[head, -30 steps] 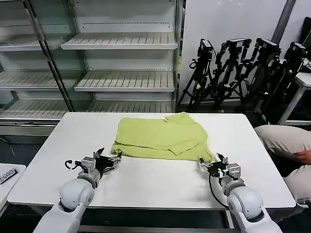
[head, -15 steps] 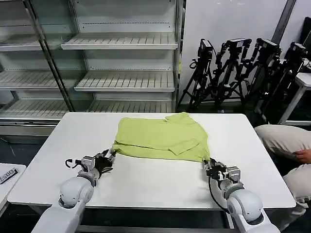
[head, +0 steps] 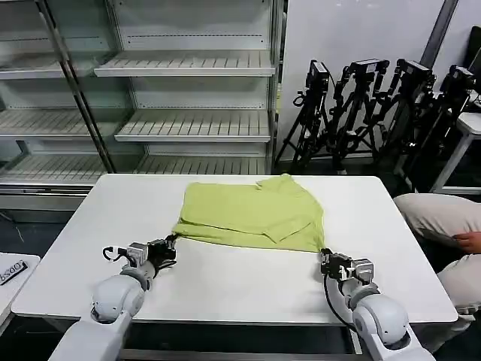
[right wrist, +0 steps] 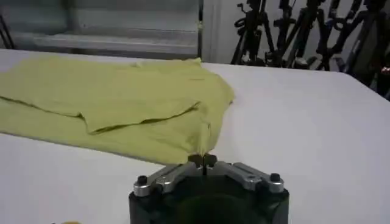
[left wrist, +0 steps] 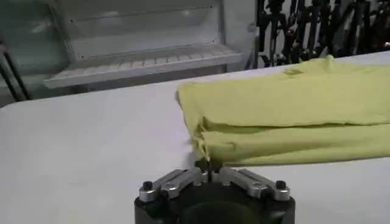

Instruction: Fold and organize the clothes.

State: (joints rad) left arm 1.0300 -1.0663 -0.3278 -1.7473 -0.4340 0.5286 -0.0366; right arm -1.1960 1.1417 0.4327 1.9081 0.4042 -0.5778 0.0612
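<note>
The clothes are one lime T-shirt (head: 252, 212) lying partly folded on the white table (head: 225, 282), a folded layer on top. My left gripper (head: 170, 243) is shut on the shirt's near left corner (left wrist: 204, 152), low over the table. On the other side, my right gripper (head: 324, 259) pinches the near right corner (right wrist: 204, 149), also shut. The near hem runs taut between the two corners. In both wrist views the fabric (right wrist: 109, 103) (left wrist: 292, 115) spreads away from the closed jaws.
Metal shelving (head: 188, 98) stands behind the table. Black camera tripods (head: 376, 105) crowd the back right. A person's legs in beige trousers (head: 443, 226) sit by the table's right edge. A small side table (head: 9, 274) is at the left.
Both grippers closed on the shirt's near corners and drew back toward me slightly; the near hem has been pulled straighter.
</note>
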